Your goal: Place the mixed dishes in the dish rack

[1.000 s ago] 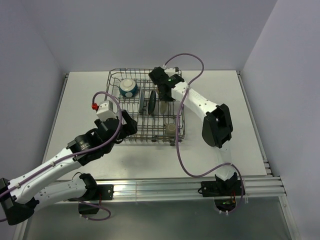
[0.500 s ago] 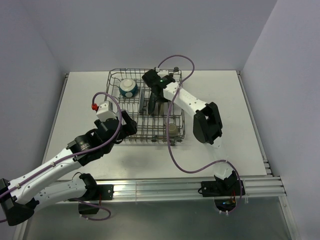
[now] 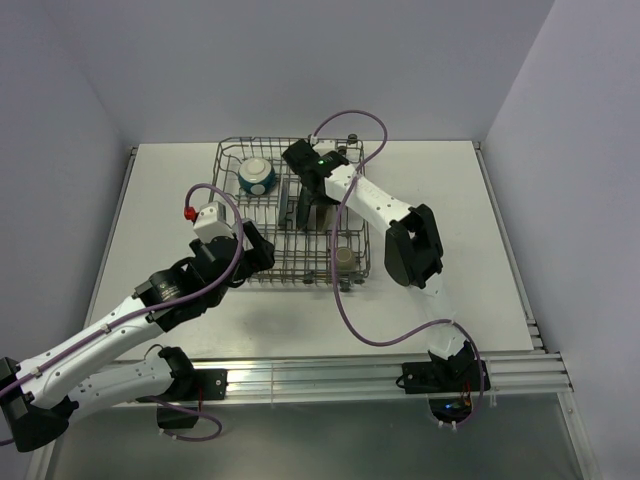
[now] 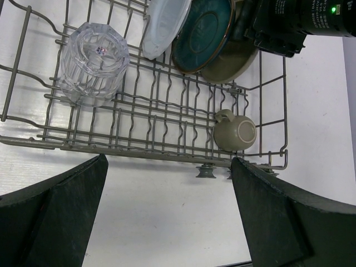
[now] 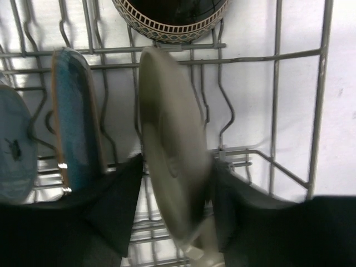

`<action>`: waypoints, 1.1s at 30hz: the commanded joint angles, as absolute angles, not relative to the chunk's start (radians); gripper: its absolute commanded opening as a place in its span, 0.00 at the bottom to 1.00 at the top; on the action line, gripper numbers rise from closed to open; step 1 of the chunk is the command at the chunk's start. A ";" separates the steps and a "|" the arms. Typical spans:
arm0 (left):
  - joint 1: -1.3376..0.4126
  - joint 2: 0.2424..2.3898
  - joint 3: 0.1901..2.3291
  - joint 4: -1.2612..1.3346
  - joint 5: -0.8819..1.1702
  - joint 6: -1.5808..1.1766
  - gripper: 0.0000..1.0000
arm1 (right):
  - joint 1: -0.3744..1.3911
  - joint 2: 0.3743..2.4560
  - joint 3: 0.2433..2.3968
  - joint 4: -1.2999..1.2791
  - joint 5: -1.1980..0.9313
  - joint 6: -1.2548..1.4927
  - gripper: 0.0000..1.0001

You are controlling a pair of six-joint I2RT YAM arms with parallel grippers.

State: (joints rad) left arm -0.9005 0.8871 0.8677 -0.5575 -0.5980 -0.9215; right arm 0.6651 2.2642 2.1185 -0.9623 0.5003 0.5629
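Observation:
The grey wire dish rack [image 3: 233,152] holds a teal bowl [image 3: 256,177], a clear glass [image 4: 94,64], an olive-grey mug [image 4: 236,132] and a dark brown bowl [image 5: 172,16]. Three plates stand on edge in its tines: pale-blue [image 4: 166,25], teal [image 4: 203,33] and beige [image 4: 231,58]. My right gripper [image 5: 178,167] reaches down into the rack [image 3: 310,200] and is opening around the beige plate [image 5: 169,139], right of the teal plate [image 5: 75,133]. My left gripper [image 4: 169,222] is open and empty over the table, just before the rack's near edge.
The rack [image 4: 144,147] stands on small wheels [image 4: 204,171] at the back middle of the white table [image 3: 440,300]. The right arm's purple cable [image 3: 350,300] loops over the rack's right side and the table. Walls close the left, back and right.
My right gripper has moved left with the beige plate, bringing it close beside the teal plate in the rack. The left arm has not moved.

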 commanded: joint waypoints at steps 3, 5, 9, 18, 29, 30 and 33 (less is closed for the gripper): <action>-0.896 0.881 0.865 -0.535 -0.583 -0.927 0.99 | 0.675 2.212 2.138 -0.956 0.537 0.575 0.72; -0.894 0.881 0.867 -0.545 -0.584 -0.934 0.99 | 0.675 2.189 2.122 -0.959 0.543 0.578 0.74; -0.894 0.873 0.865 -0.555 -0.581 -0.949 0.99 | 0.675 2.125 2.076 -0.965 0.560 0.592 0.76; -0.896 0.884 0.856 -0.561 -0.554 -0.983 0.99 | 0.675 1.964 1.936 -0.962 0.589 0.611 0.79; -0.896 0.841 0.781 -0.509 -0.419 -1.042 0.99 | 0.706 1.617 1.512 -0.835 0.493 0.611 0.89; -0.896 0.839 0.767 -0.497 -0.407 -1.052 0.99 | 0.713 1.555 1.471 -0.815 0.473 0.607 0.93; -0.896 0.828 0.750 -0.471 -0.345 -1.065 0.99 | 0.742 1.436 1.314 -0.729 0.393 0.617 0.94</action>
State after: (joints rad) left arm -0.8993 0.8505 0.7609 -0.5335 -0.4278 -1.0351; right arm 0.7109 1.5566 1.4132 -0.8417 0.4644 0.6048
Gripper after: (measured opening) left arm 0.992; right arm 0.934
